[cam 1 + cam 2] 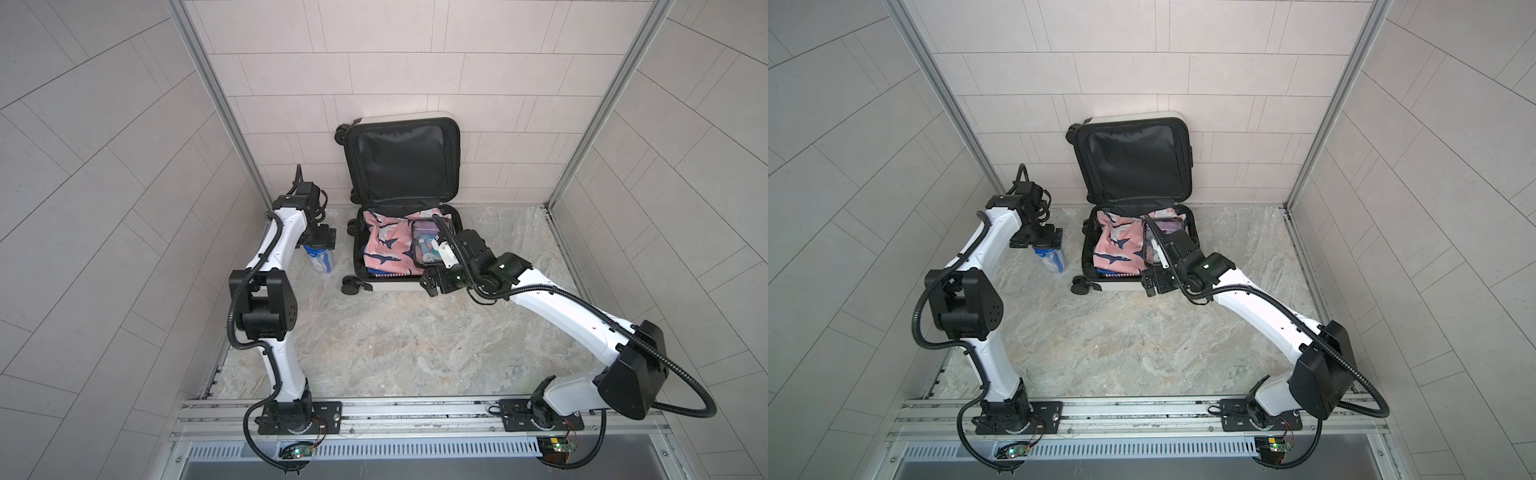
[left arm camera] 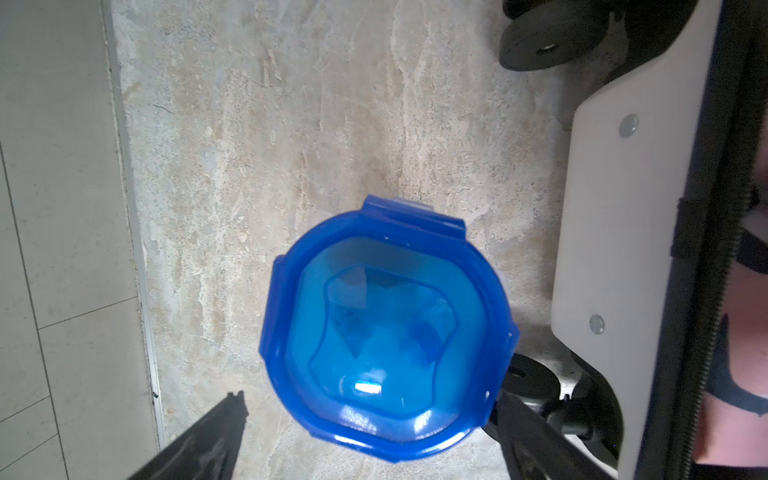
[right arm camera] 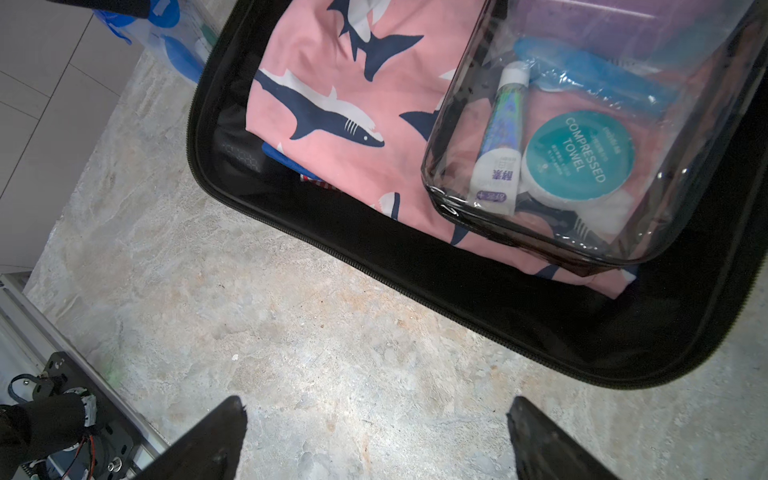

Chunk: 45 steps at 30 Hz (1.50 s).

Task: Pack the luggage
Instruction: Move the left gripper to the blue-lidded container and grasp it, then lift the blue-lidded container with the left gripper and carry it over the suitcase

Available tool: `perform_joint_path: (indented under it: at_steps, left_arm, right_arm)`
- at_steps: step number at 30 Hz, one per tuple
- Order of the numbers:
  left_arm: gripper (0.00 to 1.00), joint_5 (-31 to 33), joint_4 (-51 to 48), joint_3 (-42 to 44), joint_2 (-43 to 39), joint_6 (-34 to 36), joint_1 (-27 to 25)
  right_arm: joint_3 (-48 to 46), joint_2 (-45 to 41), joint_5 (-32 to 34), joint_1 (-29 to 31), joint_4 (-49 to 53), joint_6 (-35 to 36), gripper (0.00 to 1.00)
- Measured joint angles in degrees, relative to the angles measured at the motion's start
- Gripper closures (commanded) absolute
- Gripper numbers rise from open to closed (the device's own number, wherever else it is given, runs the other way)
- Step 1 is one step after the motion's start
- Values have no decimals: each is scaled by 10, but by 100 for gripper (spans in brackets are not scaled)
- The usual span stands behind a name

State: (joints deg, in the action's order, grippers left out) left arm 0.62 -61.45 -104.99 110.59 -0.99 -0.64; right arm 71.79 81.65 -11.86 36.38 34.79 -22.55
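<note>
Now poised over the blue-lidded container (image 2: 386,328) with left jaws spread to straddle it, right jaws spread empty outside the luggage (image 1: 405,162).

White arm links (image 1: 561,307), black joints (image 1: 266,307), ribbed cables (image 1: 230,318)

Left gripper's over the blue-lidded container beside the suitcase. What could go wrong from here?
1. The open left gripper straddles the upright container, and one finger looks close to a suitcase wheel. Closing off-centre might tip the container or snag the wheel.
2. The luggage already holds the pink shark cloth and the clear pouch, so the container may sit high and keep the luggage lid from shutting.
</note>
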Motion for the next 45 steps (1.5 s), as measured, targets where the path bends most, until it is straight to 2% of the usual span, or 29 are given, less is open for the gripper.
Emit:
perform_joint_path:
  at_steps: [17,22,33,40,45]
  left_arm:
    - [0,-10,-7,-47,76,10,0]
    - [8,-16,-12,-60,87,10,0]
    - [32,-21,-23,-73,96,13,0]
    - [38,-35,-33,-73,88,7,0]
    - [41,-62,-45,-73,47,-5,0]
  right_arm:
    - [0,0,-6,0,2,-5,1]
    - [0,0,-6,0,2,-9,1]
    - [0,0,-5,0,2,-17,1]
    - [0,0,5,0,2,-17,1]
    - [0,0,10,-1,2,-17,1]
